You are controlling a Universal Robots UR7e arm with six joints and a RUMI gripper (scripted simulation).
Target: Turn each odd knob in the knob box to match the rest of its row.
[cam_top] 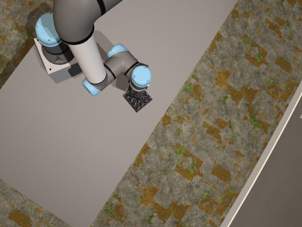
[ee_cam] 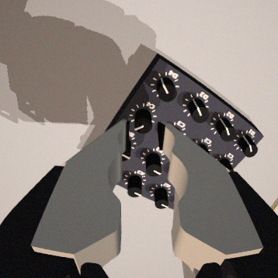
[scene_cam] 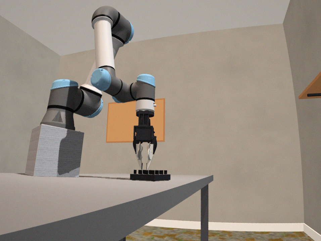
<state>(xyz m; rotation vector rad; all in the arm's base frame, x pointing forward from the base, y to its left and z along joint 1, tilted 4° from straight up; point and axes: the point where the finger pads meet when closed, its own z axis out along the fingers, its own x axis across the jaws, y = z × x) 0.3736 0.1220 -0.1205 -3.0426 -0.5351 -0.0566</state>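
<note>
The dark knob box (cam_top: 134,107) (scene_cam: 162,178) (ee_cam: 168,112) lies on the table. My gripper (scene_cam: 144,166) (ee_cam: 143,123) points down just above it, open with a narrow gap and nothing between the tips. In the wrist view, knob C4 (ee_cam: 143,118) shows just beyond the gap, its white line toward the lower left. D4 (ee_cam: 166,88), D3 (ee_cam: 199,109), D2 (ee_cam: 226,129) and D1 (ee_cam: 249,146) have similarly slanted lines. B3 (ee_cam: 154,161), A3 (ee_cam: 134,184) and A2 (ee_cam: 161,197) point lower right. The fingers hide A4, most of B4 and parts of row C.
The box stands on the grey table (cam_top: 85,146) (scene_cam: 64,202), near its right edge in the top view. The arm's pale block base (cam_top: 58,73) (scene_cam: 54,152) stands to the left. Shadows fall beside the box in the wrist view.
</note>
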